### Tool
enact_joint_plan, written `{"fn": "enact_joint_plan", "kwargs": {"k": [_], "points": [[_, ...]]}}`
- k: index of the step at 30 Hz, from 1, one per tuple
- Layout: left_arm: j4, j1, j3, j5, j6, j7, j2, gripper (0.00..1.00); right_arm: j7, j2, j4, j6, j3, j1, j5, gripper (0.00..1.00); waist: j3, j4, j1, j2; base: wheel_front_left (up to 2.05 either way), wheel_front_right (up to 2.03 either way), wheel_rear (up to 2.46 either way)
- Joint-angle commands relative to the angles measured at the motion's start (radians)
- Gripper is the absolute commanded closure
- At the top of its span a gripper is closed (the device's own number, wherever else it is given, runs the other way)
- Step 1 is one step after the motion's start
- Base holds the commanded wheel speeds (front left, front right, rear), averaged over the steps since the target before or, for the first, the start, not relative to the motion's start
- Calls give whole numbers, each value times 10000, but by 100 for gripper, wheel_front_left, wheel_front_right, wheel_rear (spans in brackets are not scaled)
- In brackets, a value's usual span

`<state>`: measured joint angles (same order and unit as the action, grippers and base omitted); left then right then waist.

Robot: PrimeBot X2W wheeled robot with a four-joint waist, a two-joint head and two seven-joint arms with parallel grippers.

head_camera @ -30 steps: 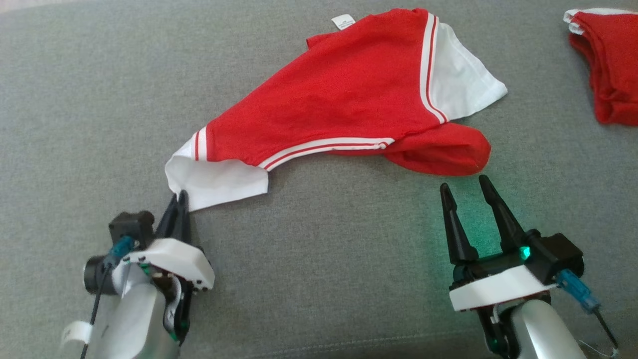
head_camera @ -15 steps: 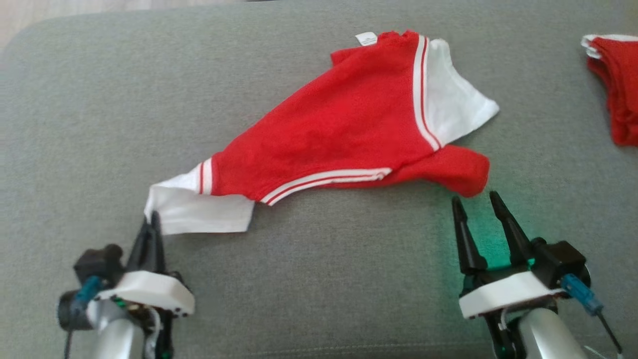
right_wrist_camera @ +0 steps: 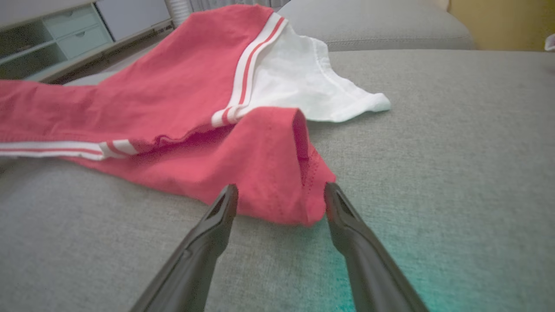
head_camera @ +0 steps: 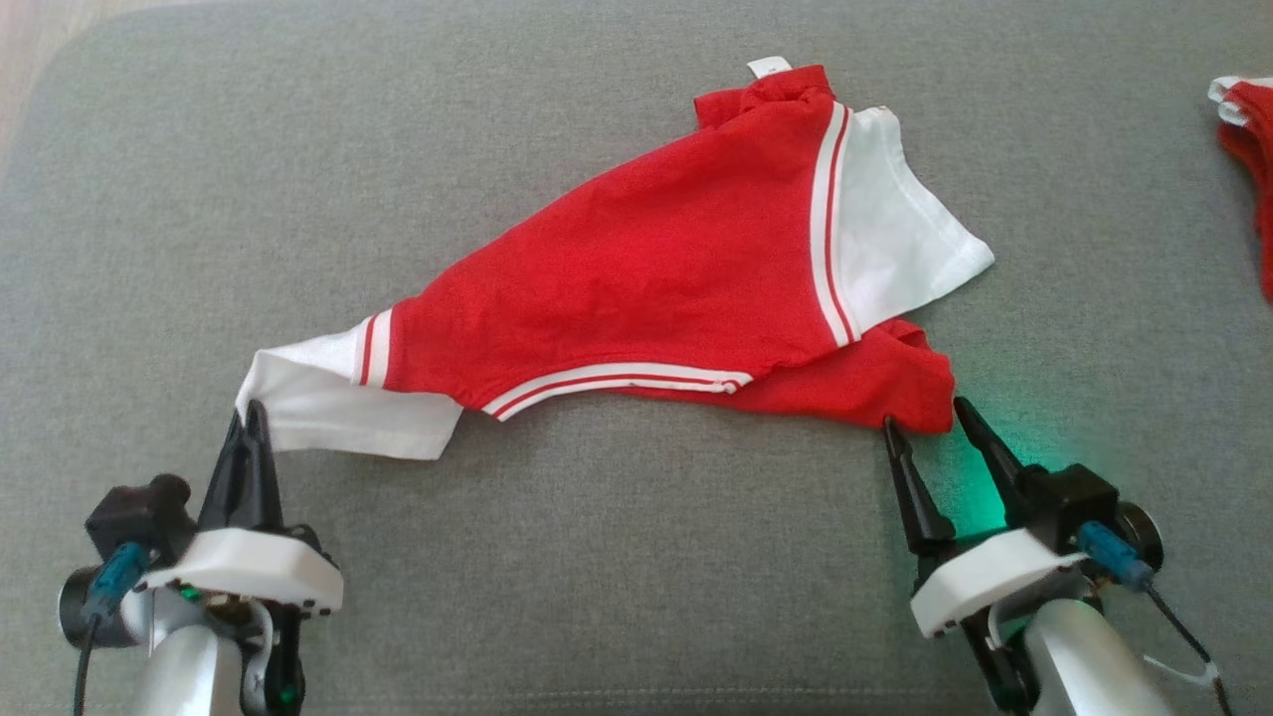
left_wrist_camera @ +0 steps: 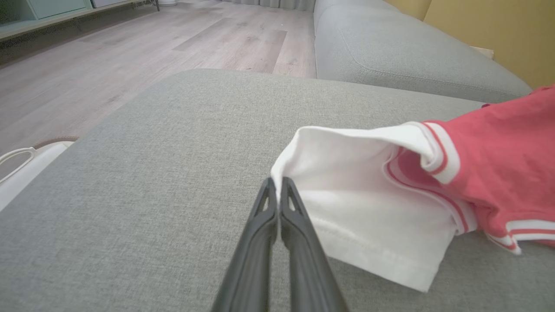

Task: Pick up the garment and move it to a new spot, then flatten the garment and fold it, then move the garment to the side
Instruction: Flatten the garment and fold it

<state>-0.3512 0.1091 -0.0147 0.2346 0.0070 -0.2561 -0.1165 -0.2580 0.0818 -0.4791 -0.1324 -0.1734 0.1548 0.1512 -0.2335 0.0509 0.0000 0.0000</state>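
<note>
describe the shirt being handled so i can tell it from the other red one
On the grey sofa cushion, skip the bunched red garment at the right edge. The red T-shirt lies stretched across the middle, with white sleeves and striped trim, and the left pincer is shut on one sleeve's corner.

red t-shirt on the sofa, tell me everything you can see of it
A red t-shirt of soft knit cloth with white sleeves, paired white stripes at the seams and a small white label at the neck. It lies crumpled and stretched slantwise on the grey sofa cushion. The left pincer is shut on one sleeve's corner; the open right pincer straddles the red hem corner.
</note>
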Motion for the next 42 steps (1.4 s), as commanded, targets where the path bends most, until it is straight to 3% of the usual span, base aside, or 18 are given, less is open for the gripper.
{"fn": "enact_joint_plan", "kwargs": {"k": [1, 9, 10, 12, 13, 18, 22, 26, 32, 36, 42], "points": [[311, 429, 475, -32, -19, -57, -212, 100, -38, 189, 167, 17, -301, 255, -188, 0, -10, 14, 0, 0, 0, 0, 0], [210, 509, 438, -150, -188, -57, -98, 100, -38, 441, -757, 17, -525, 473, -857, 0, 110, 215, 0, 0, 0, 0, 0], [203, 525, 444, -172, -227, -57, -87, 100, -38, 434, -876, 17, -527, 507, -952, 19, 161, 237, 0, 0, 0, 0, 0], [183, 522, 453, -197, -261, -57, -84, 100, -38, 416, -966, 17, -572, 491, -1028, 84, 253, 252, 0, 0, 0, 0, 0], [168, 509, 462, -208, -276, -57, -92, 100, -38, 407, -1019, 17, -618, 467, -1056, 100, 311, 251, 0, 0, 0, 0, 0], [280, 311, 510, -152, -469, -57, -147, 100, -38, 495, -868, 17, -900, 102, -1000, 100, 805, 182, 0, 0, 0, 0, 0], [727, 127, 567, 510, -912, 95, -154, 100, -38, 733, 163, 17, -1165, -305, -213, 100, 1288, 11, 0, 0, 0, 0, 0], [1997, 189, 682, 1935, -1233, 938, -172, 100, -13, 1410, 1783, 17, -1280, -444, 924, 100, 1766, -195, 0, 0, 0, 0, 0], [4635, 949, 801, 4514, -1308, 3028, -169, 100, 970, 2700, 4330, 17, -903, 253, 2103, 100, 2202, -430, 0, 0, 0, 0, 0], [5612, 2219, 1006, 5983, -642, 4480, 5, 100, 1698, 3543, 5260, 17, -491, 1294, 2637, 100, 2376, -488, 0, 0, 0, 0, 0], [5665, 4803, 1247, 7163, 1197, 5914, 243, 100, 2831, 4350, 5496, 17, -318, 3387, 3517, 100, 2224, -533, 0, 0, 0, 0, 0]]}}
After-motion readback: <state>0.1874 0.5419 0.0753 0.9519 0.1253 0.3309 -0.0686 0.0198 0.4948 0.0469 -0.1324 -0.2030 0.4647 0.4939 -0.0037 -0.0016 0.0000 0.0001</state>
